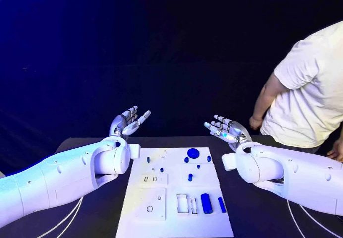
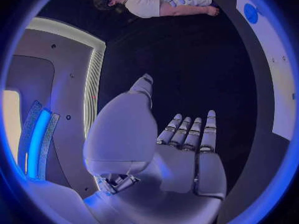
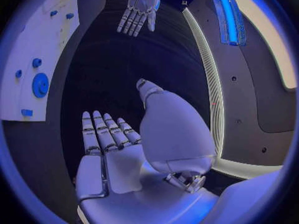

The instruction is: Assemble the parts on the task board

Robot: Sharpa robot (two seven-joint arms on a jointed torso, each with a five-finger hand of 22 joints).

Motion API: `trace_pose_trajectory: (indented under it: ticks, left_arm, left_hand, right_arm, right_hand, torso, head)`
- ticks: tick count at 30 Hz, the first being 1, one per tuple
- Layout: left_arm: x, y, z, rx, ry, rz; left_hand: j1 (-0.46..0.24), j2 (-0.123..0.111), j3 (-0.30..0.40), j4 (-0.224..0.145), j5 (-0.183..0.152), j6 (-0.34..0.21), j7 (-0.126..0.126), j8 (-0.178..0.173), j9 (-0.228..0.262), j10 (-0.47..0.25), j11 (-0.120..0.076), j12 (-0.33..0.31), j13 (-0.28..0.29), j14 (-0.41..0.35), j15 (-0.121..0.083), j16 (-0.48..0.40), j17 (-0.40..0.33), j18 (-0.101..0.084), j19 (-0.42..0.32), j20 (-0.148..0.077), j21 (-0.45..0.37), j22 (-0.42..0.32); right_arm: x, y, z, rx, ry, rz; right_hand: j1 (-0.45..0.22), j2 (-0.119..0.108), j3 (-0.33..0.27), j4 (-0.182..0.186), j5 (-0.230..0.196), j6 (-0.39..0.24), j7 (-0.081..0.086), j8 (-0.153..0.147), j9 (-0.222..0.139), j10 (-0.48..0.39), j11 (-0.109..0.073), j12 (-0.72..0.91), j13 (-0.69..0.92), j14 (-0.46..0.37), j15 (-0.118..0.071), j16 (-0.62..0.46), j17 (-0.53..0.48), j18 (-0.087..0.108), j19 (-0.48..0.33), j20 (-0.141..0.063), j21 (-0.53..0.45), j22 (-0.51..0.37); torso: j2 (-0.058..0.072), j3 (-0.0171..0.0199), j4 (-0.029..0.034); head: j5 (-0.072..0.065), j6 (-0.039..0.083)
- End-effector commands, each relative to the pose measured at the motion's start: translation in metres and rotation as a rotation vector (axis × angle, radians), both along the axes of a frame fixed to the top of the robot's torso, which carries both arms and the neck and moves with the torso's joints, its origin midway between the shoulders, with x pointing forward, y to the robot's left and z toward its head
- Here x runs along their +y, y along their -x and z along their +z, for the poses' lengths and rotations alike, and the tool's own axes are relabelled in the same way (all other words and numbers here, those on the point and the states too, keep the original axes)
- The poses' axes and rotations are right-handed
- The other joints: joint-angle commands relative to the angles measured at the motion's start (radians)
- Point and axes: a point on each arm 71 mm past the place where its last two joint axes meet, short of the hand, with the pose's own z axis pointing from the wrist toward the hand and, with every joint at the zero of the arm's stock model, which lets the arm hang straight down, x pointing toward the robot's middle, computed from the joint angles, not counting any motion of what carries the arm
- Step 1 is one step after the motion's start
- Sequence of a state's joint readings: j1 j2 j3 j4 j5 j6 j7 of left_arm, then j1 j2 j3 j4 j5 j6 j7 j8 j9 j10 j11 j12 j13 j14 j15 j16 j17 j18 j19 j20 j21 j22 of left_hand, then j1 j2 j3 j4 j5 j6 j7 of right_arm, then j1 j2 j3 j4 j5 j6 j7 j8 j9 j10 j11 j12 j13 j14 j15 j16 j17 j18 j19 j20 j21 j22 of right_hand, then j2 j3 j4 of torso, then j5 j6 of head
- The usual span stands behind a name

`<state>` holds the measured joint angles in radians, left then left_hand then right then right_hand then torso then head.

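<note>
The left hand (image 1: 129,122) is hovering at centre left of the frame, fingers spread and holding nothing. The task board (image 1: 175,228) is lying at lower centre, its long axis running top to bottom of the frame, with blue parts (image 1: 205,203) lying and standing on it. The right hand (image 1: 227,130) is hovering at centre right, likewise spread and holding nothing. I judge a reaching hand could knock small loose parts aside.

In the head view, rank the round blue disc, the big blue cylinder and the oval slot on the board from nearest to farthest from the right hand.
From the right hand:
1. Round blue disc, at the far end of the task board, toward its right side.
2. Big blue cylinder, near the board's near end, on the right.
3. Oval slot, near end, left side.
</note>
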<state>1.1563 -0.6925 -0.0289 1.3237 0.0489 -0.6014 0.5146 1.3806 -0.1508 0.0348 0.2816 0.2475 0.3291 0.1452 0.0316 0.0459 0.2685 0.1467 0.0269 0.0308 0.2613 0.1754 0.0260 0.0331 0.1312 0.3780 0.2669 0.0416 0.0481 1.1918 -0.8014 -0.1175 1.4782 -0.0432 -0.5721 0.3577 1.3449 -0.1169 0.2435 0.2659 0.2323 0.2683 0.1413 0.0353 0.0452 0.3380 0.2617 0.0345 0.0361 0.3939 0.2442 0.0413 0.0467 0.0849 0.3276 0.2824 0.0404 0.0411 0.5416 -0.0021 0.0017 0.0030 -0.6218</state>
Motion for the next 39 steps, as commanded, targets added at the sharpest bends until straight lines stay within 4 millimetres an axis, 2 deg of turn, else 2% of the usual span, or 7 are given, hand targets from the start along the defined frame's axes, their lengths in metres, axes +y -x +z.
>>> trace_pose_trajectory:
  ticks: [1,8,10,17,28,32,39]
  left_arm:
    - [-0.005,-0.002,0.003,-0.023,0.061,-0.073]
    - [0.008,-0.002,0.004,-0.026,0.056,-0.081]
    - [0.01,0.0,0.005,-0.031,0.05,-0.092]
    - [0.015,0.01,0.012,-0.053,0.02,-0.16]
    - [0.015,0.034,0.032,-0.09,-0.008,-0.292]
    - [0.014,0.042,0.035,-0.087,-0.004,-0.314]
    - [0.008,0.052,0.039,-0.077,0.004,-0.348]
  left_hand:
    - [0.055,-0.006,0.002,0.016,0.014,0.02,0.044,0.008,0.003,0.016,0.004,0.005,0.002,0.014,0.006,0.007,0.003,0.026,0.019,0.012,0.008,0.003]
    - [0.079,0.047,0.039,0.011,0.007,0.174,0.088,0.045,0.026,0.228,0.057,0.032,0.018,0.27,0.032,0.065,0.041,0.024,0.16,0.024,0.061,0.029]
    - [0.099,0.062,0.055,0.005,0.003,0.341,0.102,0.091,0.053,0.548,0.087,0.097,0.042,0.514,0.032,0.132,0.081,0.021,0.315,0.024,0.127,0.058]
    - [0.159,0.048,0.103,0.007,0.003,0.575,0.065,0.17,0.093,0.783,0.014,0.117,0.046,0.777,-0.056,0.246,0.192,0.054,0.527,-0.024,0.278,0.118]
    - [0.19,-0.061,0.303,-0.011,-0.001,0.638,0.04,0.186,0.154,0.933,-0.027,0.041,0.042,0.885,-0.124,0.59,0.549,0.046,0.518,-0.112,0.698,0.402]
    - [0.164,-0.074,0.336,-0.011,0.0,0.636,0.041,0.187,0.174,0.943,-0.032,0.046,0.05,0.875,-0.133,0.766,0.668,0.049,0.514,-0.12,0.858,0.51]
    - [0.139,-0.086,0.346,-0.01,-0.002,0.632,0.038,0.195,0.192,0.955,-0.036,0.057,0.065,0.869,-0.133,0.848,0.708,0.051,0.502,-0.121,0.937,0.562]
  right_arm:
    - [0.007,0.0,-0.002,0.064,0.012,0.158]
    - [-0.003,-0.012,0.014,-0.192,0.314,0.199]
    - [-0.003,-0.015,0.019,-0.252,0.396,0.212]
    - [0.0,-0.024,0.031,-0.373,0.619,0.277]
    - [0.012,-0.03,0.043,-0.422,0.995,0.422]
    - [0.018,-0.031,0.045,-0.432,1.101,0.456]
    - [0.027,-0.029,0.044,-0.448,1.218,0.499]
  right_hand:
    - [0.096,-0.009,0.051,-0.048,-0.005,0.126,0.155,0.033,0.022,0.154,0.004,0.018,0.011,0.168,-0.001,0.034,0.021,0.031,0.098,0.009,0.027,0.012]
    - [0.134,-0.03,0.121,-0.149,-0.018,0.422,0.124,0.108,0.07,0.542,-0.039,0.044,0.028,0.483,-0.052,0.087,0.054,0.084,0.415,0.007,0.101,0.035]
    - [0.133,-0.037,0.137,-0.162,-0.017,0.471,0.117,0.118,0.077,0.57,-0.047,0.041,0.028,0.507,-0.06,0.089,0.055,0.092,0.444,0.006,0.108,0.034]
    - [0.108,-0.083,0.222,-0.193,-0.027,0.641,0.078,0.157,0.095,0.713,-0.092,0.034,0.027,0.672,-0.116,0.136,0.075,0.099,0.619,-0.046,0.173,0.047]
    - [0.068,-0.115,0.22,-0.218,-0.056,0.767,0.02,0.195,0.133,0.912,-0.167,0.036,0.041,0.984,-0.226,0.299,0.228,0.098,0.852,-0.161,0.386,0.159]
    - [0.044,-0.142,0.254,-0.206,-0.043,0.785,0.004,0.183,0.162,0.946,-0.19,0.028,0.048,1.089,-0.255,0.569,0.462,0.093,0.915,-0.206,0.57,0.287]
    - [0.018,-0.17,0.303,-0.193,-0.044,0.766,0.004,0.171,0.207,0.926,-0.185,0.027,0.054,1.116,-0.251,1.15,1.018,0.014,1.052,-0.203,1.106,0.932]
  torso:
    - [0.0,0.0,0.0]
    - [0.008,-0.0006,0.0025]
    - [0.014,-0.0013,0.0041]
    - [0.039,-0.0026,0.0141]
    - [0.091,-0.0039,0.0359]
    - [0.106,-0.0034,0.0419]
    - [0.136,-0.0074,0.0531]
  head:
    - [0.0,0.0]
    - [0.005,-0.016]
    - [0.004,-0.015]
    - [-0.003,-0.011]
    - [-0.026,0.0]
    - [-0.034,0.002]
    - [-0.05,0.008]
